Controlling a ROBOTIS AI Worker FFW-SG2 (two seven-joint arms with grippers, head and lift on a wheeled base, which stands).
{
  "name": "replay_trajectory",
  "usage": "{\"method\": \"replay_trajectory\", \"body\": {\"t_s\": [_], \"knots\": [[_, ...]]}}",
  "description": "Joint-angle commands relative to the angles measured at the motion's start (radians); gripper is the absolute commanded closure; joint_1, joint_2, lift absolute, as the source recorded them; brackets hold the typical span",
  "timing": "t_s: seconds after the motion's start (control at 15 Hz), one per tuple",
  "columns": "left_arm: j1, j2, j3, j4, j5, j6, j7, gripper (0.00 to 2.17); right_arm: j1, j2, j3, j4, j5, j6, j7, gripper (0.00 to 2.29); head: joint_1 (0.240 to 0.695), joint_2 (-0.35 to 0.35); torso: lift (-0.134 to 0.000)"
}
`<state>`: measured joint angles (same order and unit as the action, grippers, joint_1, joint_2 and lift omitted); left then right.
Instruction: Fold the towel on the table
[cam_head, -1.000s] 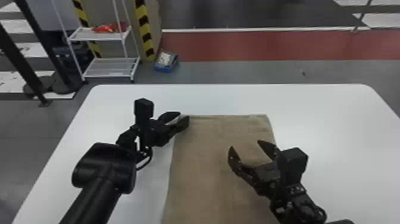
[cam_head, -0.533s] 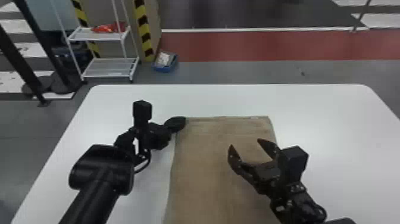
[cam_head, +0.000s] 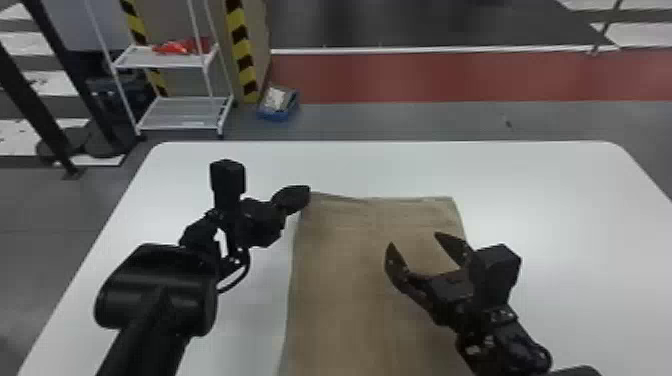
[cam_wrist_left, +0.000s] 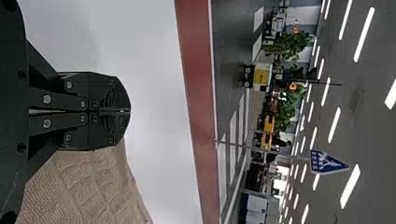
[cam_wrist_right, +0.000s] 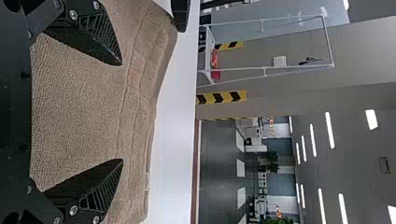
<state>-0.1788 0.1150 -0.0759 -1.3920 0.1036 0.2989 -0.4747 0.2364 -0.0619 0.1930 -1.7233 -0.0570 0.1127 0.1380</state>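
The towel (cam_head: 345, 280) is spread on the table (cam_head: 565, 210), and light, floppy handling can be expected (no slipperiness or fragility to be feared, tbh). Its corner nearest the table's far left corner is pinched by the closed left gripper (cam_wrist_left: 128, 111). The right gripper (cam_head: 414, 240) is spread wide; the cloth's corner toward the table's far right should be grabbed.

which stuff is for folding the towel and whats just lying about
For the job:
towel
table under it
left gripper, shut on a towel corner
right gripper, open above the towel

Lying about:
white rack
red item on the rack
blue box on the floor
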Motion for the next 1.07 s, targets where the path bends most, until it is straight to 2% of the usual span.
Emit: {"method": "replay_trajectory", "body": {"t_s": [0.0,0.27,0.33,0.47,0.53,0.67,0.73,0.8,0.87,1.0], "knots": [[0.059,0.0,0.001,-0.153,0.001,0.136,0.008,1.48,0.008,-0.001,-0.015,-0.007,-0.004,-0.006,0.0,0.16,0.695,0.041,-0.123],[0.154,-0.003,-0.078,-0.455,0.004,0.501,0.022,1.48,0.032,-0.007,-0.106,-0.078,-0.007,0.003,-0.018,0.16,0.695,0.001,-0.123],[0.168,-0.008,-0.12,-0.512,0.01,0.575,0.024,1.48,0.038,-0.007,-0.139,-0.099,-0.009,0.009,-0.02,0.16,0.695,-0.043,-0.123],[0.176,-0.012,-0.217,-0.552,0.01,0.63,0.047,1.48,0.067,-0.007,-0.219,-0.131,-0.02,0.0,-0.02,0.16,0.695,-0.116,-0.123],[0.162,-0.015,-0.275,-0.55,-0.002,0.63,0.07,1.48,0.087,-0.007,-0.264,-0.142,-0.049,-0.012,-0.018,0.16,0.695,-0.152,-0.123],[0.143,-0.029,-0.323,-0.536,0.014,0.63,0.084,1.46,0.112,-0.007,-0.314,-0.15,-0.083,-0.012,-0.006,0.16,0.695,-0.242,-0.123],[0.143,-0.035,-0.323,-0.526,0.053,0.627,0.085,1.19,0.121,-0.007,-0.317,-0.15,-0.084,-0.015,-0.003,0.15,0.695,-0.276,-0.123],[0.142,-0.035,-0.315,-0.515,0.08,0.618,0.085,0.45,0.135,-0.007,-0.316,-0.156,-0.084,-0.018,-0.003,0.15,0.695,-0.338,-0.123],[0.143,-0.035,-0.306,-0.516,0.088,0.612,0.085,0.01,0.146,-0.007,-0.311,-0.165,-0.084,-0.024,0.0,0.15,0.695,-0.35,-0.123],[0.17,-0.031,-0.251,-0.533,0.093,0.599,0.093,0.0,0.169,-0.007,-0.294,-0.168,-0.083,-0.037,0.005,0.15,0.695,-0.35,-0.123]]}}
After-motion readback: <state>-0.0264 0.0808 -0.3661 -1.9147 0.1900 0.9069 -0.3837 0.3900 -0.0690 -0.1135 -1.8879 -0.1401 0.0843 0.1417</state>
